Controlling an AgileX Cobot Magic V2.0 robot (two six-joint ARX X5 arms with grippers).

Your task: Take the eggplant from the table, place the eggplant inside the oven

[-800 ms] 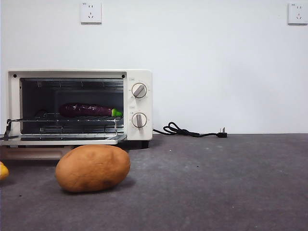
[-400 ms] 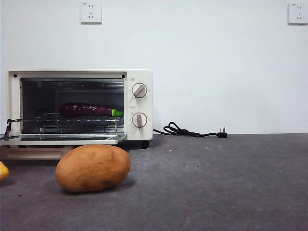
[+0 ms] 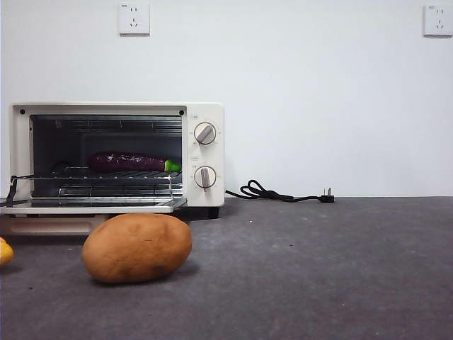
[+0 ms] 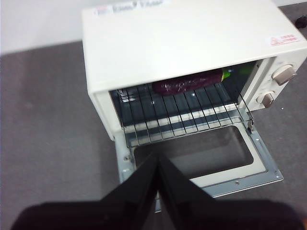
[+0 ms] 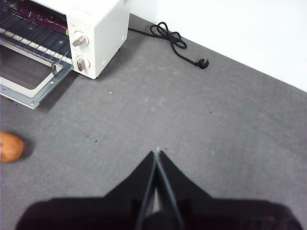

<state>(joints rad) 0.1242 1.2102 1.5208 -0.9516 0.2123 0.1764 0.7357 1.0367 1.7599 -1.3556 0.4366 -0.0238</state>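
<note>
From the front, the cream oven [image 3: 117, 157] is standing at about nine o'clock with its door folded down, and the eggplant [image 3: 132, 162] is lying lengthwise on the wire rack [image 3: 92, 177] inside, green stem end pointing toward the two knobs [image 3: 204, 133]. A brown potato [image 3: 136, 247] is sitting on the table [image 3: 318, 269] just in front of the open door, toward seven o'clock, and a black power cord [image 3: 277, 193] is trailing along the wall near the middle; no arm is showing here. From the left wrist, the left gripper [image 4: 158, 160] is hovering above the lowered door with its jaws pressed together and carrying nothing, while the eggplant [image 4: 187, 84] is resting deep on the rack, at about one o'clock from the jaw tips. From the right wrist, the right gripper [image 5: 157, 152] is waiting over bare table, jaws closed and empty, with the oven [image 5: 91, 36] off at eleven o'clock. The eggplant looks placed, so the task seems done. It is looking smooth and glossy, likely slippery and fairly light, firm but easily dented; a gentle hold across its thick middle, away from the tapering stem end, would probably suit it best.
</note>
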